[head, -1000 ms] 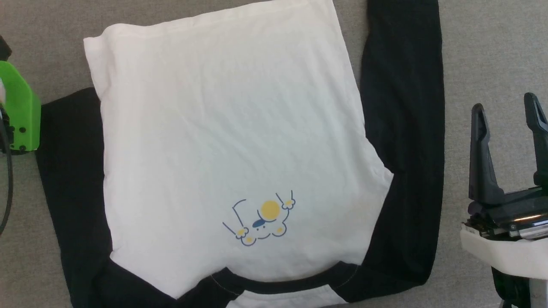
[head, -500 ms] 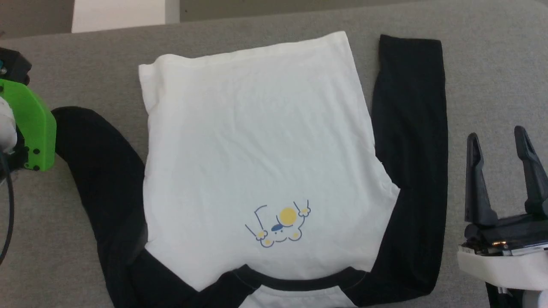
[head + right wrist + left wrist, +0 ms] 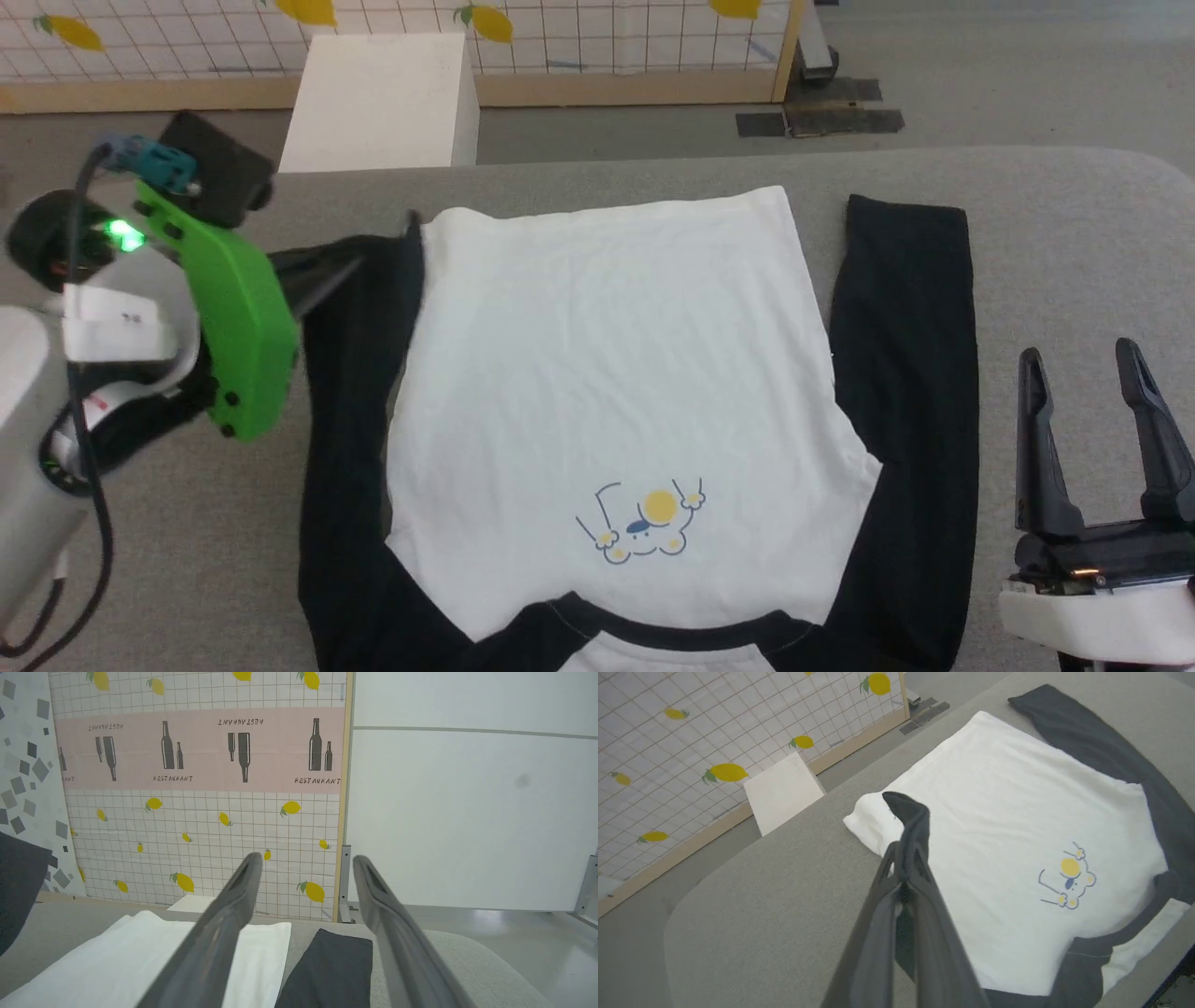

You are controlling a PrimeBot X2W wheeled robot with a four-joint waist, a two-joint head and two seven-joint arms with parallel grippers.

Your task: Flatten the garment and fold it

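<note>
Work surface and room. A grey fabric-covered table (image 3: 1074, 243) with a rounded far corner is carrying the work. Beyond its far edge a grey floor (image 3: 1027, 75) is running to a wall of white grid tiles printed with lemons (image 3: 233, 37), edged by a wooden rail (image 3: 607, 89). One white box (image 3: 378, 103) is standing on the floor against the table's far side. In the right wrist view a pink band (image 3: 201, 751) printed with bottles and the word RESTAURANT is crossing the wall beside a plain white panel (image 3: 467, 812).

Count. One garment (image 3: 607, 373) is lying face up in the middle of the table, neckline toward the robot, with one small cartoon print (image 3: 644, 527) on its white body. Of its two black sleeves, the right sleeve (image 3: 901, 373) is lying flat along the body. The left sleeve (image 3: 345, 420) is rising to the left gripper (image 3: 903, 868), whose fingers are pinching together on its cuff at the body's far left corner. The right gripper (image 3: 1078, 350) is hovering beside the right sleeve, well clear of the cloth, with its fingers standing apart and holding nothing.
</note>
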